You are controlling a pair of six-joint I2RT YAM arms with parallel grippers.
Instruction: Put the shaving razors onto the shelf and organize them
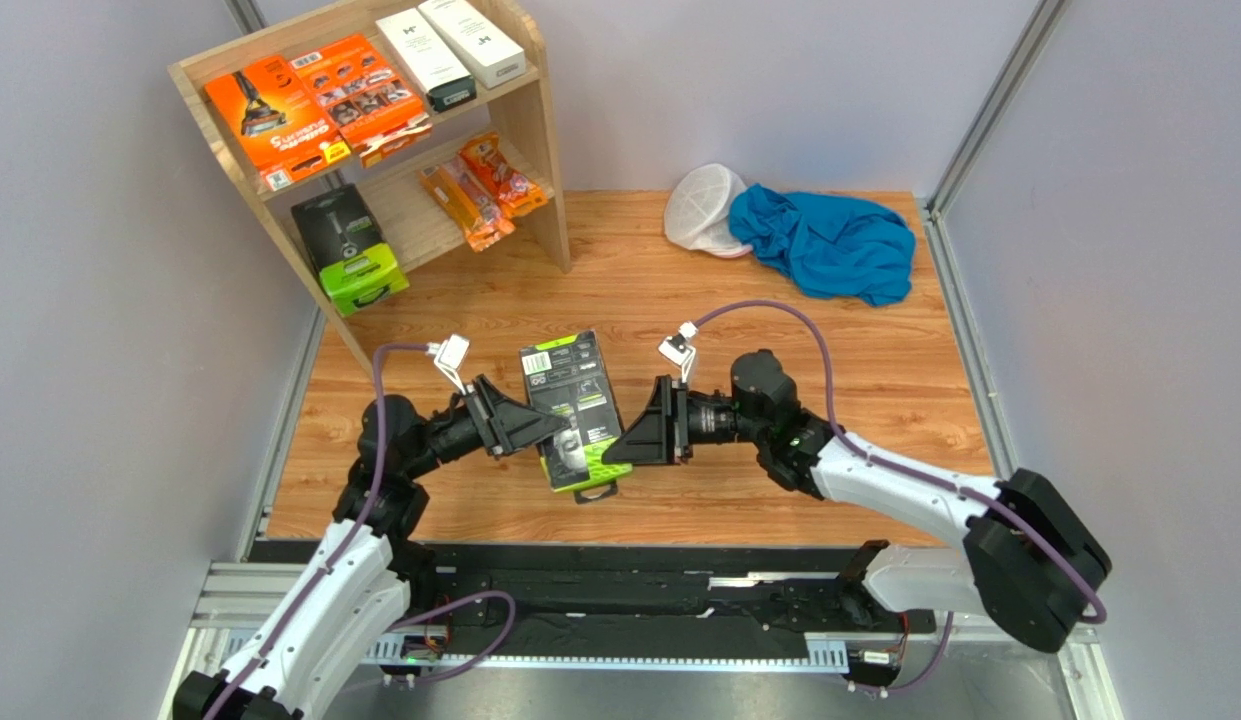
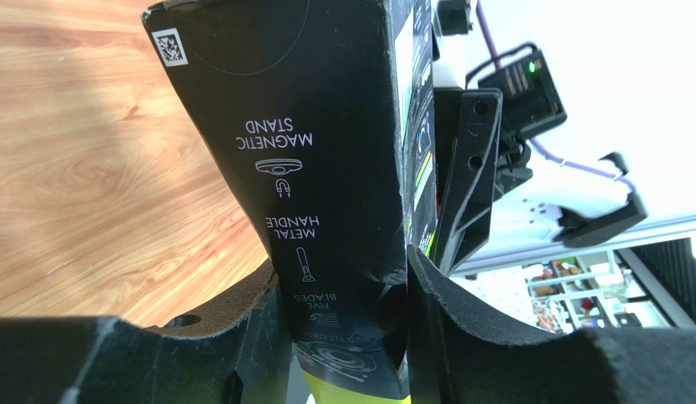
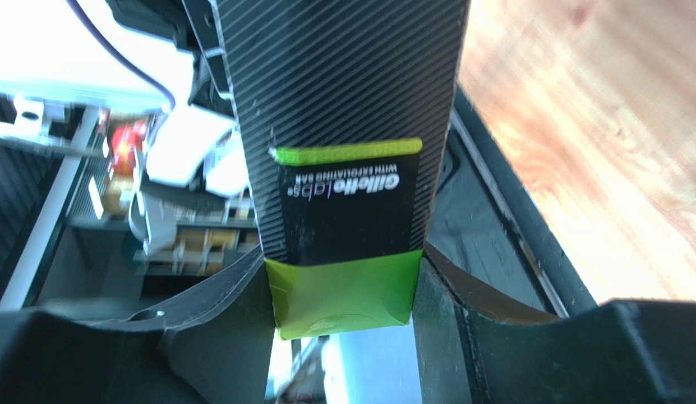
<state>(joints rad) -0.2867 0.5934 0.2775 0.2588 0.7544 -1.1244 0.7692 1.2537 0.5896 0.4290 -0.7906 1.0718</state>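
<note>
From above, the black-and-lime razor pack is mid-frame, between both arms. Your left gripper clamps its left edge and your right gripper is opening at its right edge. The shelf stands upper left, with a twin pack on its lower tier.

In the left wrist view, both pads press the pack's black sides at lower centre.

In the right wrist view, the fingers are either side of its lime end.

Expect a light, stiff carton with slick printed faces that could dent or slip. Grip gently across the narrow sides.
</note>
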